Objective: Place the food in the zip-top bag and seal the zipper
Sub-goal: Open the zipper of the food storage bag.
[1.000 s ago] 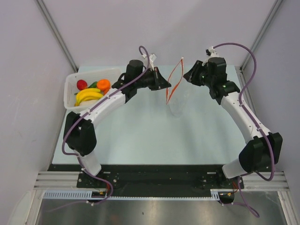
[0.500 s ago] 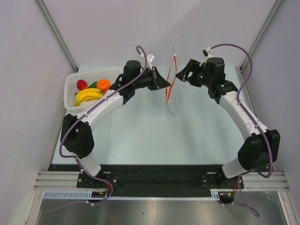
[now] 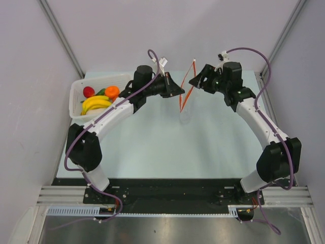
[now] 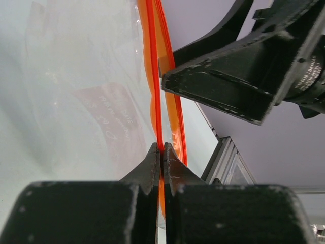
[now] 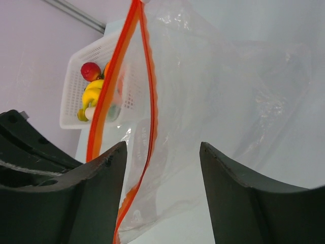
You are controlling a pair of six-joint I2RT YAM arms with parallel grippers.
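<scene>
The clear zip-top bag [image 3: 187,111] hangs upright over the table's middle back, its mouth slightly parted. My left gripper [image 3: 179,93] is shut on one side of its red-orange zipper [image 3: 189,86]; the left wrist view shows the jaws [image 4: 161,150] pinching the strip [image 4: 155,76]. My right gripper [image 3: 196,81] is open just right of the bag mouth, with the other zipper side [image 5: 150,101] and the bag film [image 5: 228,91] between its fingers [image 5: 162,147]. The food lies in the white tray: banana bunch [image 3: 95,103], orange [image 3: 112,92], red fruit [image 3: 89,91].
The white ribbed tray [image 3: 76,96] stands at the back left of the table and also shows through the bag in the right wrist view [image 5: 71,109]. Grey walls and metal frame posts close in the back and sides.
My right gripper has moved left to the bag mouth, staying open. The upper end of the zipper strip has swung slightly. My left gripper keeps its hold and has barely moved.
</scene>
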